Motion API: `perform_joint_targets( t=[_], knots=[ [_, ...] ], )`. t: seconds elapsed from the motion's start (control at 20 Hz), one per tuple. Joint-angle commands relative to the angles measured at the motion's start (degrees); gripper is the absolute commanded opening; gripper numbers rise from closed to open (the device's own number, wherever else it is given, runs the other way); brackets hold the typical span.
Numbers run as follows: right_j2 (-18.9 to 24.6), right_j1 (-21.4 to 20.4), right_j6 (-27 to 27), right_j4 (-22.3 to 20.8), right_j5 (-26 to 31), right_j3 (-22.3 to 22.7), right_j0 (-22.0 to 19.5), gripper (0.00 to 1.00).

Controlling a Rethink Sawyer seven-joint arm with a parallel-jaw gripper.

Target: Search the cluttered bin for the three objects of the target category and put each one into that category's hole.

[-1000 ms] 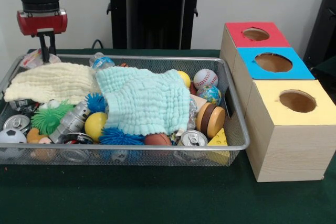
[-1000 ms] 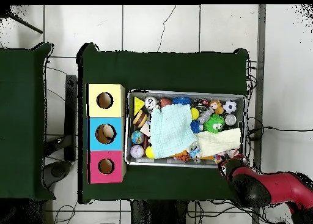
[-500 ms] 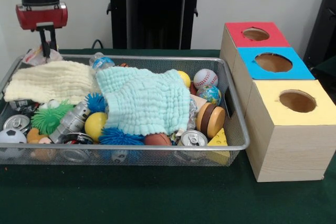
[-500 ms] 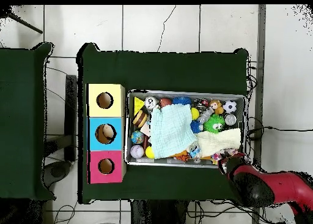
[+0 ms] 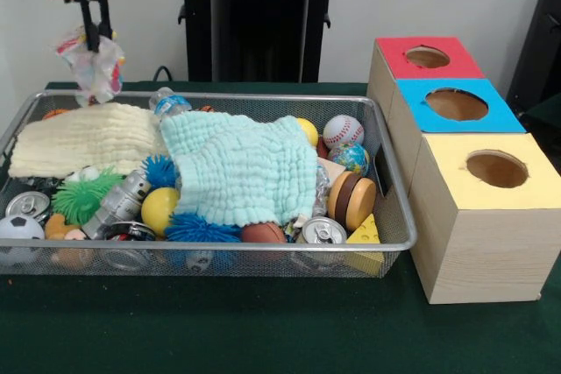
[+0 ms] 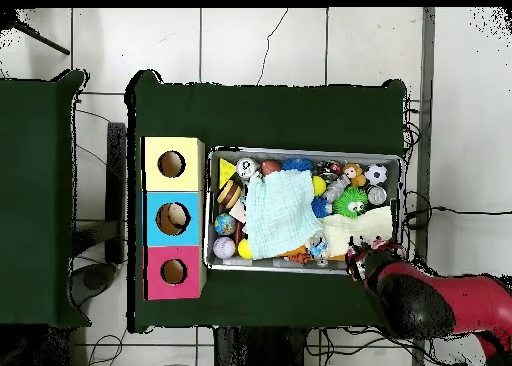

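From the front, we are holding our hand high above the far left corner of the wire bin, clamped on a crumpled plastic wrapper that is dangling clear of the bin's contents. Below it a cream cloth is lying across the bin's left end, and a mint cloth is covering the middle. Around the cloths we are seeing a baseball, a globe ball, a yellow ball, a green spiky ball, drink cans and a soccer ball. To the right of the bin, three boxes are standing in a row on the green surface: red box farthest, blue box in the middle, yellow box nearest, each with a round hole on top.

From overhead, we are seeing the arm reaching the bin's lower right corner, with the wrapper just at the hand's tip over the bin's rim. The three boxes are sitting in a column left of the bin.
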Motion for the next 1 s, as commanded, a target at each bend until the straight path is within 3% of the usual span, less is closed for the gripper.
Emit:
perform_joint_targets(
  t=[0.05, 0.55, 1.0],
  knots=[
    [5.17, -8.50, -0.82, 10.54, 8.68, 4.14, 8.16, 0.00],
    [3.91, -9.57, 1.65, 16.47, 5.50, 6.28, 15.64, 0.00],
    [0.11, -10.13, 1.19, 12.09, 3.06, 12.61, 19.11, 0.00]
  ],
)
